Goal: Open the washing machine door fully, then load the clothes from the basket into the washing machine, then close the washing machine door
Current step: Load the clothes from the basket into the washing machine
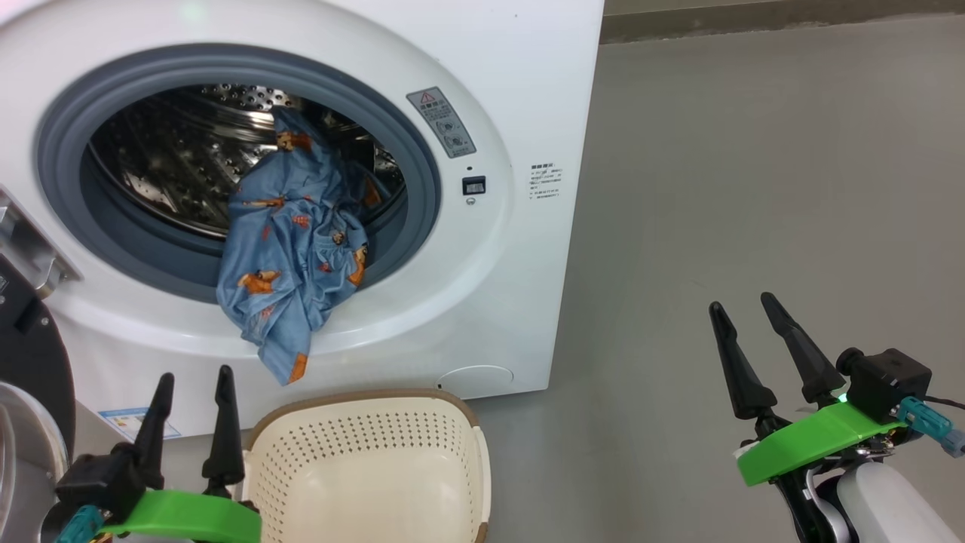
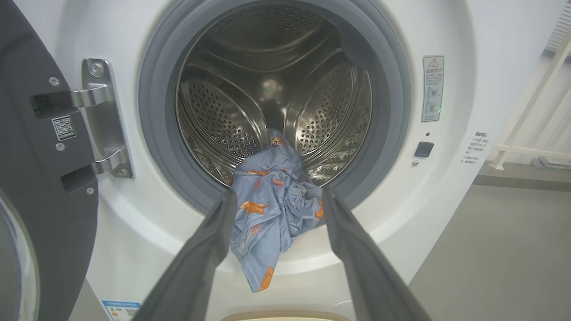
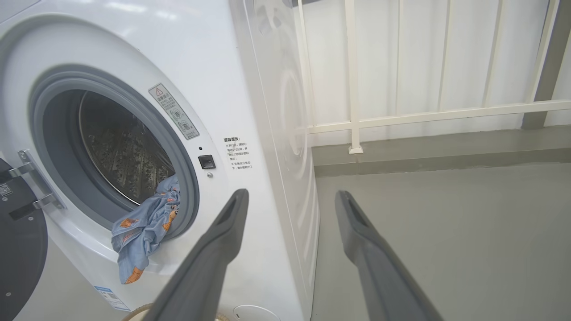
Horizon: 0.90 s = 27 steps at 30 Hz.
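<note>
Both pairs of jaws stand spread wide with nothing in them. My left gripper (image 1: 194, 375) sits low at the near left, fingers pointing up towards the machine front, just beside the left wall of the basket (image 1: 354, 397). My right gripper (image 1: 741, 302) is well off to the right over the bare grey floor (image 1: 754, 188), apart from everything.

The basket stands on the floor right against the foot of the washing machine (image 1: 513, 90), below the opening, its perforated walls and pale bottom in plain sight.

The clothes (image 1: 290, 249) lie across the lower lip of the opening: the upper part rests inside the steel drum (image 2: 276, 58), the middle is bunched over the grey rubber ring (image 1: 68, 151), and a blue tail with an orange patch hangs down outside the white front, ending just above the basket's far rim. In the left wrist view that bundle sits between my two fingers, farther off and not touching them.

The washing machine door (image 1: 30, 354) is swung out to the left, held on its metal hinge (image 2: 100, 116) at the left side of the opening. A small blue label sticker (image 1: 128, 418) shows at the machine's lower left corner. To the right of the machine, a white railing (image 3: 352, 89) runs along the far wall.
</note>
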Motion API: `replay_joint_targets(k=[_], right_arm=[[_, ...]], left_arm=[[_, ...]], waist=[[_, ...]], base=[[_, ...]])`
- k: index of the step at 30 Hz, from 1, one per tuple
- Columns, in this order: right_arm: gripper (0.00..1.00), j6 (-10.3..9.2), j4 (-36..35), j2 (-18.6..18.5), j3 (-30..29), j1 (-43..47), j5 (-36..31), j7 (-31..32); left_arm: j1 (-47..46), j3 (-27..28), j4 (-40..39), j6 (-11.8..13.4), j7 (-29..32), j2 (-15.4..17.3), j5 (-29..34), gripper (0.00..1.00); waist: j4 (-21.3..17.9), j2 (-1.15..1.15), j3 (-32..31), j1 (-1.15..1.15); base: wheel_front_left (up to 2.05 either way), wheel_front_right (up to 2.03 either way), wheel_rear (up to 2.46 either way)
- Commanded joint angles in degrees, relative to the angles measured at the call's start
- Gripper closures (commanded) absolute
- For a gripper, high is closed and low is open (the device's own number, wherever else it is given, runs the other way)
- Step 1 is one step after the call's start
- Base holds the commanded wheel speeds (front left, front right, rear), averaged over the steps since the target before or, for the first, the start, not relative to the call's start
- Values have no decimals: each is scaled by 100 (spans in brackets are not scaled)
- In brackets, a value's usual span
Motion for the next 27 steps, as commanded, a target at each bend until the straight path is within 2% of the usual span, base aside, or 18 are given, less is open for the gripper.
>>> replay_joint_targets(k=[1,27], right_arm=[[0,25,-158,-83,64,-29,-56,-47],[0,25,-131,-156,255,-71,-20,-47]], left_arm=[[-113,142,-199,-17,-36,77,-14,0],[-201,-55,95,-17,122,98,-189,0]], waist=[[5,0,3,0],[-100,0,140,0]], base=[[0,0,0],[0,0,0]])
